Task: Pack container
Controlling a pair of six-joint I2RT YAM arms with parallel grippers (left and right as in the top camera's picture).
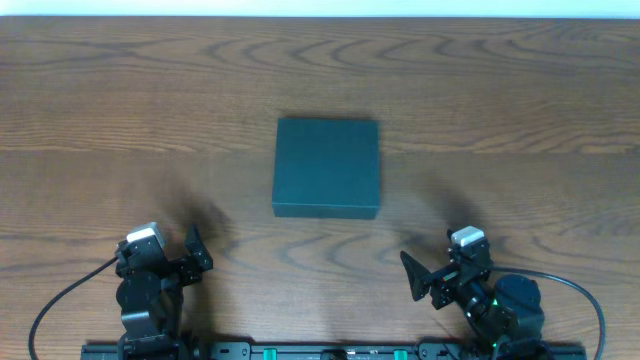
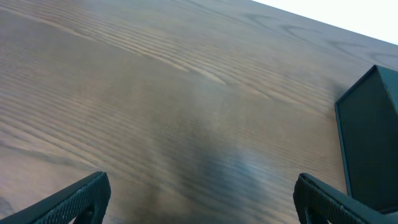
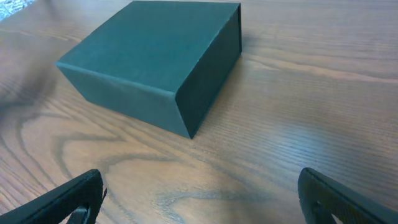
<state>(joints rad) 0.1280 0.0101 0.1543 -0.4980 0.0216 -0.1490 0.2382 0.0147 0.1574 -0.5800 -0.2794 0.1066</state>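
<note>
Teal container [image 1: 327,165], lid closed, is set on the bench [image 1: 120,100] ahead of the left gripper [image 2: 202,205] and right gripper [image 3: 199,200], both spread apart and empty.

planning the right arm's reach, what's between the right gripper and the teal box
Only bare wooden table lies between the right gripper and the teal box, as the right wrist view shows.

The dark teal-green square cardboard-like container [image 1: 327,165] is matte and smooth. The brown wood-grain table [image 1: 150,100] carries a faint sheen.
</note>
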